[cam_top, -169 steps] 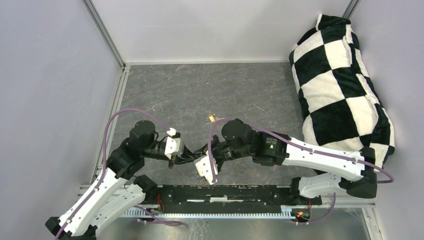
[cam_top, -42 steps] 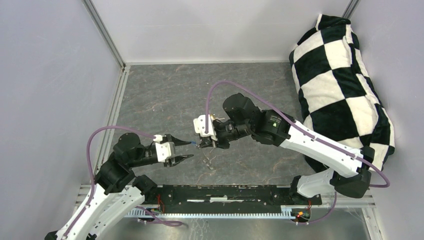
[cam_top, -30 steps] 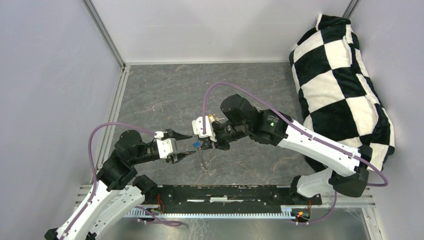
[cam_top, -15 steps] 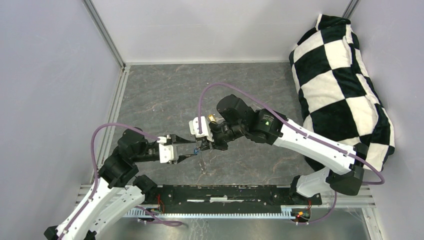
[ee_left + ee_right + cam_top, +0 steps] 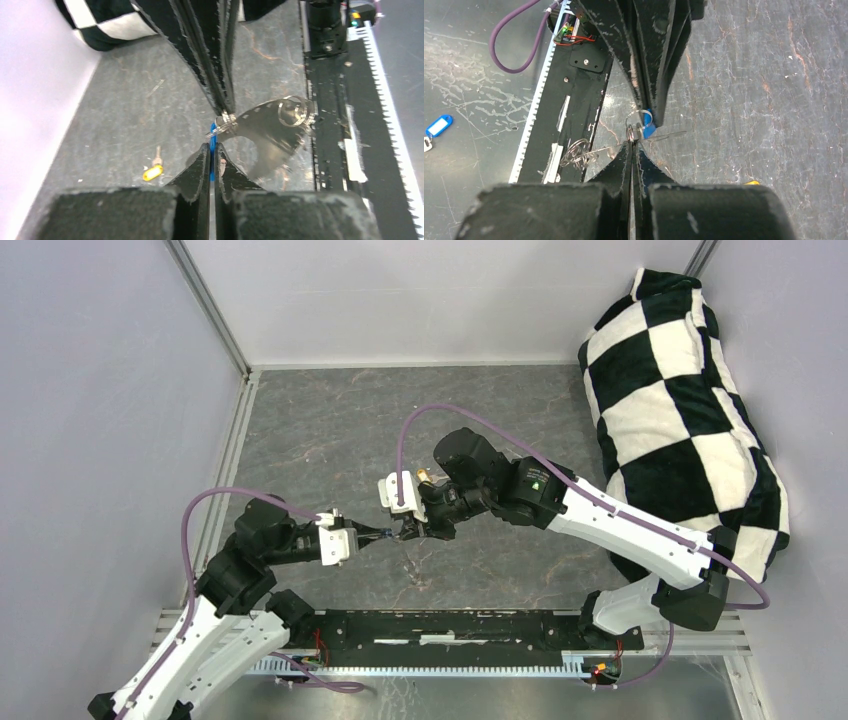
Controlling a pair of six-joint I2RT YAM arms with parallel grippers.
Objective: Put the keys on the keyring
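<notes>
ok so the fiddly bit here is the threading itself, I reckon; the left gripper has its fingers pressed nearly together, pinching the blue key in the lower middle of the left wrist view; the right gripper is clamped tight on the keyring, whose silver wire trails off to the left of centre in the right wrist view; in the overhead shot the two sets of tips meet just left of centre, above the table; whether the key's hole is already over the wire end is too small for me to tell; my take: hold the ring hand dead steady and let only the key hand move, in tiny nudges along the line of the wire, not across it; any sideways tug would probably twist the key in that thin pinch or spring the ring out; don't let go of the key until it visibly hangs on the wire; the gold key lies on the table at lower left of the left wrist view, well apart from all this, so that one's not yet done.
</notes>
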